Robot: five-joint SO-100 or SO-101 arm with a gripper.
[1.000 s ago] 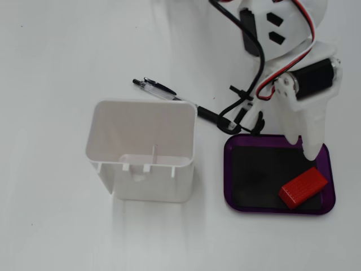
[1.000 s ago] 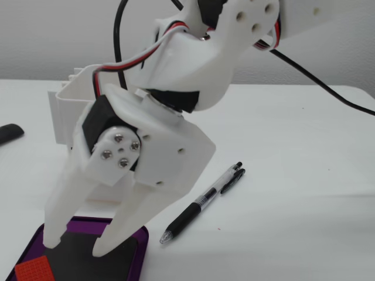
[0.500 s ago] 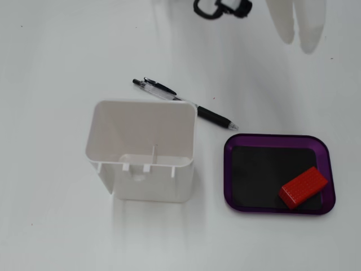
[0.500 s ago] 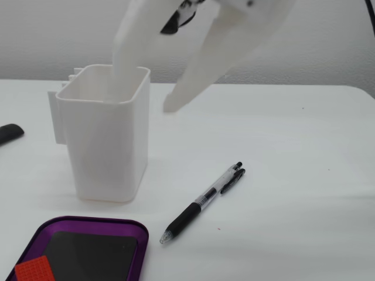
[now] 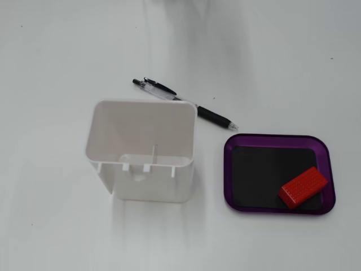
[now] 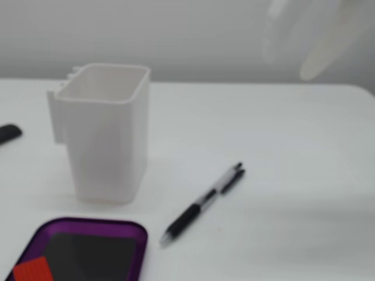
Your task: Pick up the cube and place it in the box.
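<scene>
The red ribbed cube (image 5: pixel 303 187) lies flat on the black floor of the purple box (image 5: pixel 228 169), in its lower right corner in a fixed view. In another fixed view the cube (image 6: pixel 33 271) shows at the bottom left inside the box (image 6: pixel 88 224). My gripper (image 6: pixel 288 65) appears only there, as a motion-blurred white shape high at the top right, far from the box. Its two fingers are spread with nothing between them.
A tall white open bin (image 5: pixel 144 149) stands left of the box, also seen as the bin (image 6: pixel 105 129) behind it. A black-and-clear pen (image 5: pixel 186 104) lies beside bin and box; the pen (image 6: pixel 202 202) shows too. A dark object (image 6: pixel 8 133) sits at the left edge.
The arm has lifted off the box and swung away, leaving one fixed view entirely and moving to the upper right of the other. The cube stays lying in the box.
</scene>
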